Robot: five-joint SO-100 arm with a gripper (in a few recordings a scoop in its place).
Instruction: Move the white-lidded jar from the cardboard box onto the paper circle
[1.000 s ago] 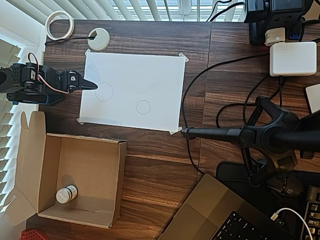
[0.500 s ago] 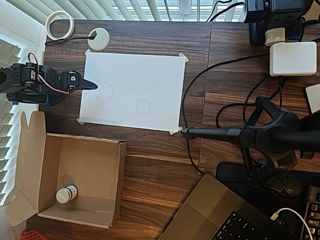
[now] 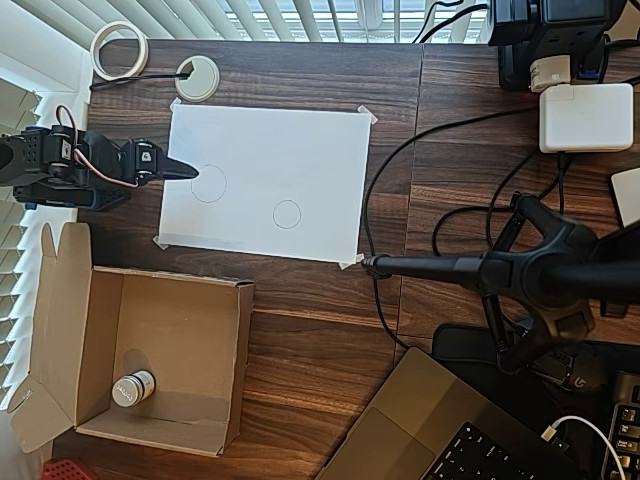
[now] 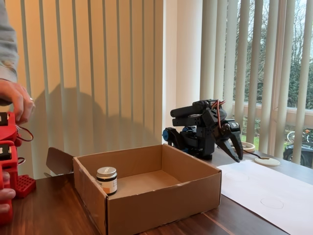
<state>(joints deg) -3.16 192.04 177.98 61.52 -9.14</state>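
Observation:
The white-lidded jar (image 3: 132, 388) (image 4: 106, 179) stands upright in a near corner of the open cardboard box (image 3: 244, 350) (image 4: 161, 208). The paper circle (image 3: 287, 214) (image 4: 272, 202) is the smaller of two outlines on the taped white sheet (image 3: 300, 140). My black gripper (image 3: 188, 172) (image 4: 235, 152) is shut and empty. In the overhead view its tip rests at the sheet's left edge, just touching the larger circle (image 3: 208, 184), well above the box. In the fixed view it hangs behind the box's far right corner, pointing down.
A white tape ring (image 3: 120, 50) and a white disc (image 3: 197, 78) lie at the table's top left. A black camera stand (image 3: 520, 272), cables, a white charger (image 3: 585, 117) and a laptop (image 3: 450, 435) crowd the right side. The box's flap (image 3: 60, 300) opens leftward.

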